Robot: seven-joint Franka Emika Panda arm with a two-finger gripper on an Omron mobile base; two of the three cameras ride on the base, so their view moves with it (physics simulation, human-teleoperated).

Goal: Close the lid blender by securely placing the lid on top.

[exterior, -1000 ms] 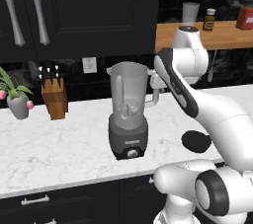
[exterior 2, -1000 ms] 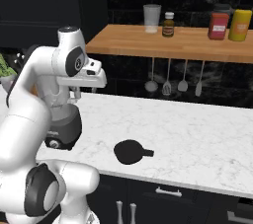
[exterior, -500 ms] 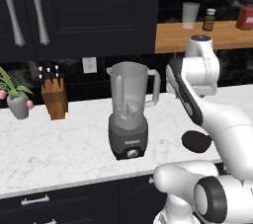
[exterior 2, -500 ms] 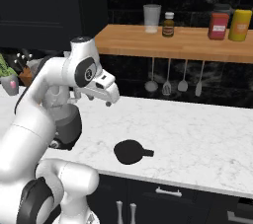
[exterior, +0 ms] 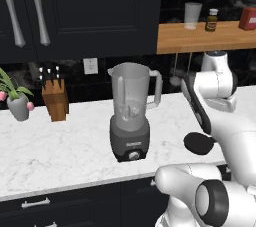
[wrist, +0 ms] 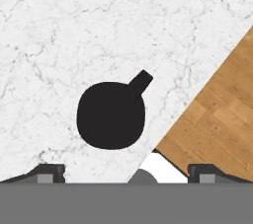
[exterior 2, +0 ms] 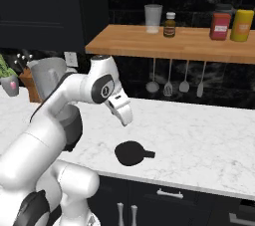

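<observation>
since the lid (wrist: 111, 114) lies flat on the marble counter (wrist: 74, 30) near its front edge, well right of the blender (exterior: 131, 112), we fear our spread gripper (wrist: 126, 171), hovering above it, could slide off so thin a disc. the hand view shows its side tab; the left base view hides only that tab behind our arm.
</observation>
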